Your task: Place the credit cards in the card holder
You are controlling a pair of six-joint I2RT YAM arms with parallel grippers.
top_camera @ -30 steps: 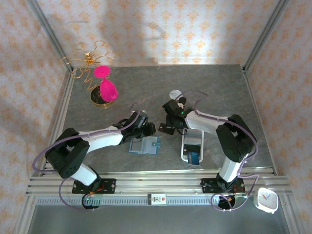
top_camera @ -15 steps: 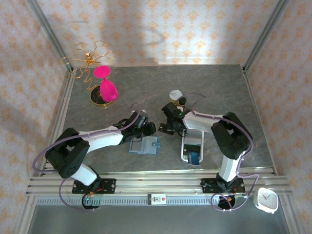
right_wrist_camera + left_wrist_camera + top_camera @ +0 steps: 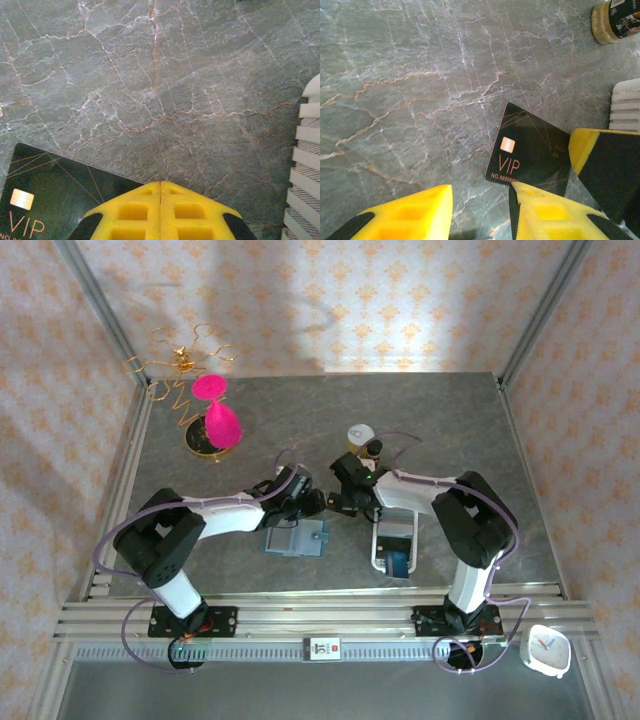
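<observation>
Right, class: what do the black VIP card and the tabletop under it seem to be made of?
VIP card: probably glossy plastic, thin and flat with printed gold lines and a chip. Tabletop: looks like polished grey marble with pale veins, possibly a printed laminate.

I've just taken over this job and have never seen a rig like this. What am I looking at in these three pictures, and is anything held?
Two robot arms stand side by side, each ending in a two-finger gripper. One picture looks down from above and behind them; the other two come from wrist cameras, so the yellow blocks at the bottom are that arm's own fingers. On the marble table are a teal card holder, a white slotted tray with a blue card, a jar and a pink hourglass. Between the grippers is a black VIP card. The left gripper is open beside it; the right gripper is shut, tips at the card's edge. Whether it is gripped I cannot tell.
</observation>
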